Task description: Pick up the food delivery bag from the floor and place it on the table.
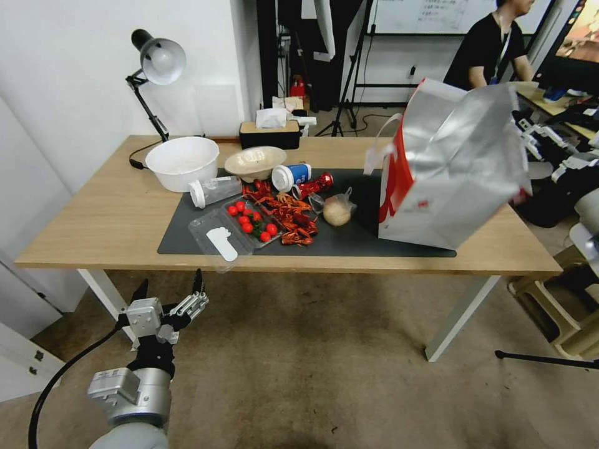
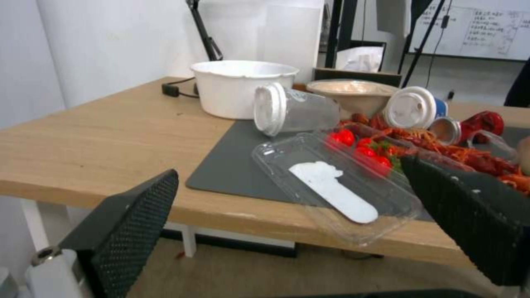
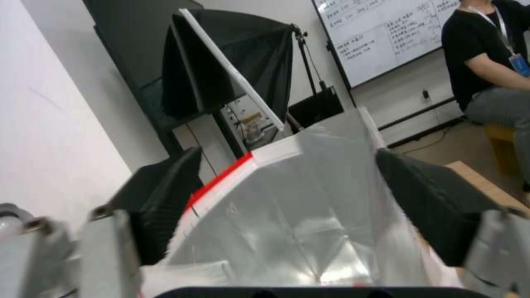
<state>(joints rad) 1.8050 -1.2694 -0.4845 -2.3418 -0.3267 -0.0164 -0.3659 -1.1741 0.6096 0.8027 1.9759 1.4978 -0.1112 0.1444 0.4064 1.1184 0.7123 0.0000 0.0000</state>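
Foil-lined food delivery bag (image 3: 309, 215) between right claw (image 3: 287, 207) fingers

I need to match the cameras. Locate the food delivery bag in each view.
Head view: food delivery bag at right, tilted over the table's right end.
Left wrist view: faces the mat's left end instead.
Right wrist view: foil mouth between the open right end effector's fingers.
Shared landmark: the whiteboard.

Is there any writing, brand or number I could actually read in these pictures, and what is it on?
None of it can be read.
Whiteboard: rows of handwriting, too small to read.
Food delivery bag: a small red mark, too blurred to read.
Blue-banded cup and red can: printing shows no legible letters.
Badge on a lanyard: blurred.
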